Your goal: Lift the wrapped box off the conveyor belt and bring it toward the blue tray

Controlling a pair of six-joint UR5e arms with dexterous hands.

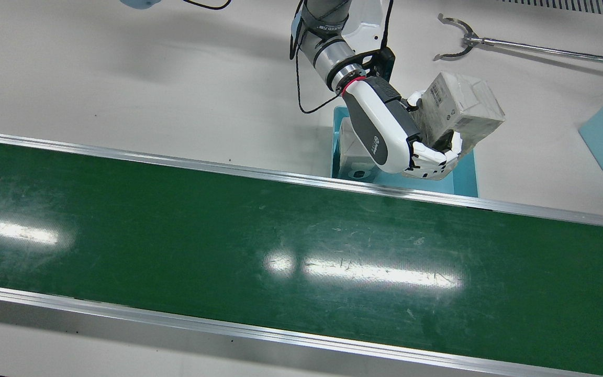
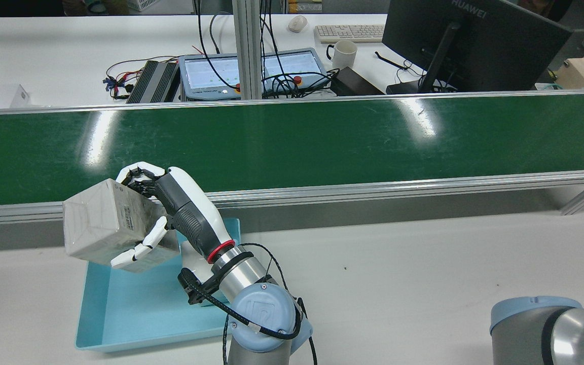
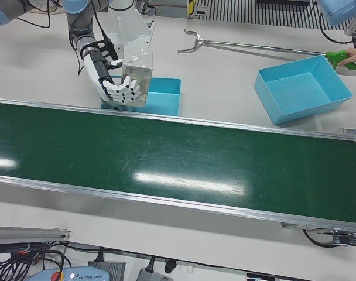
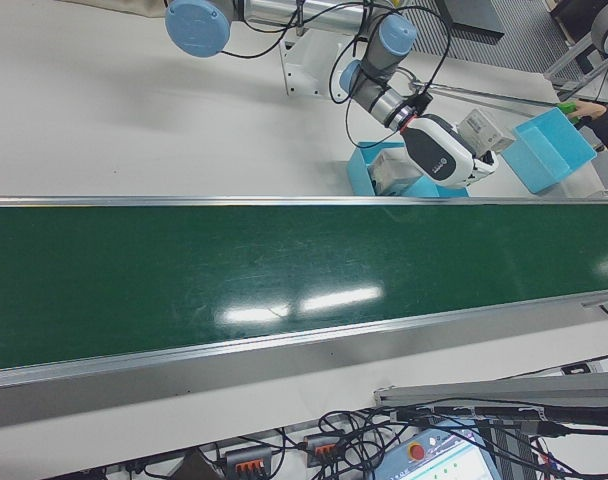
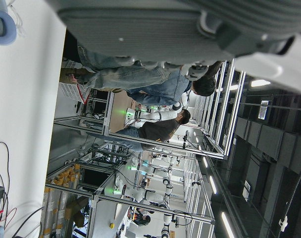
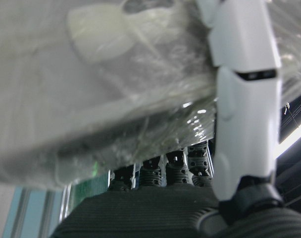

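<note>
My right hand is closed around the wrapped box, clear of the conveyor belt and above 1 blue tray, where lowering it gently looks like the next step.

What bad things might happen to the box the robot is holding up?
1. The right hand holds the wrapped box tilted in the air. Its shiny plastic wrap may be slippery, so it could slide out.
2. Another box already lies in the blue tray, so the held one could land on it.
3. The held box seems to hang near the tray's edge, so a drop might miss.
</note>
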